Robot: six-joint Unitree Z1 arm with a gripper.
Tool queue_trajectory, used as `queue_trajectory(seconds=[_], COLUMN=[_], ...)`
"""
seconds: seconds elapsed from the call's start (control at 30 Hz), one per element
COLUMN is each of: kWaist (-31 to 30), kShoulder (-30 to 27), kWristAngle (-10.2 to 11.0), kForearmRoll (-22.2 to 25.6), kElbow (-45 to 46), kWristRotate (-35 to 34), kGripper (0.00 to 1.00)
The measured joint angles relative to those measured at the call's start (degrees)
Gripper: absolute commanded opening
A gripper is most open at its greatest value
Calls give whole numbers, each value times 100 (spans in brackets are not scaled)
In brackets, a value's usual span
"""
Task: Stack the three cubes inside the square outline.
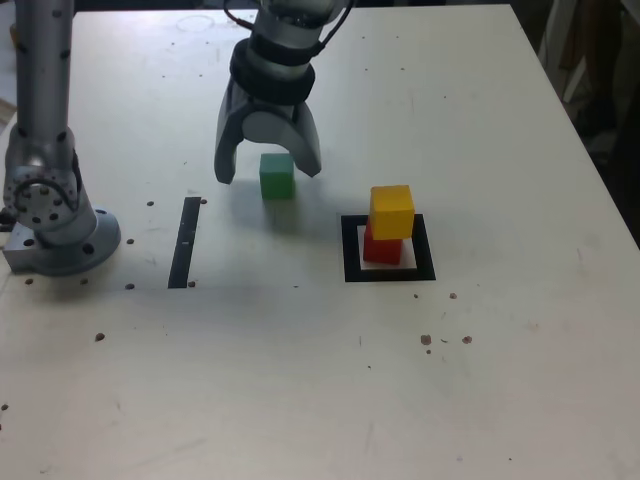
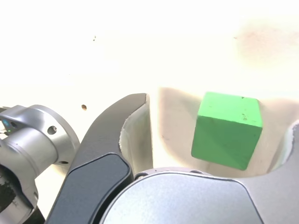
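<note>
The fingers (image 1: 268,176) stand wide apart with nothing gripped, one tip on either side of the green cube (image 1: 278,177) as the exterior view shows it. In the wrist view too, the cube lies within the span between them, closer to one than the other, with bare worktop (image 2: 175,121) showing in the wider gap. A touch on either side cannot be made out.

The cube sits on the worktop, and the exterior view shows it between the tips, a little toward that view's right finger. How far the tips hang above the surface is hard to tell. No long axis stands out, since its sides look about equal; what matters is how its faces are turned. In the wrist view it sits slightly askew to the fingers, so a small turn or sideways shift before closing would probably give a flatter, more even grip. Closing from here might push or twist it first.

Farther out, toward the exterior view's right and nearer that camera, the yellow cube (image 1: 392,212) rests on the red cube (image 1: 383,248) inside the square outline (image 1: 423,248). The yellow one seems set slightly off the red. Green looks like the last to place, and the carry would run that way, high enough to clear the pair.
</note>
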Motion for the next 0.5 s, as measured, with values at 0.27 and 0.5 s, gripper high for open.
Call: queue_trajectory(seconds=[0.27, 0.5], kWaist=[13, 13], kShoulder=[105, 197], kWristAngle=[17, 87], kForearmRoll=[-90, -290], kElbow=[-74, -169], kWristRotate=[47, 80], kGripper=[46, 31])
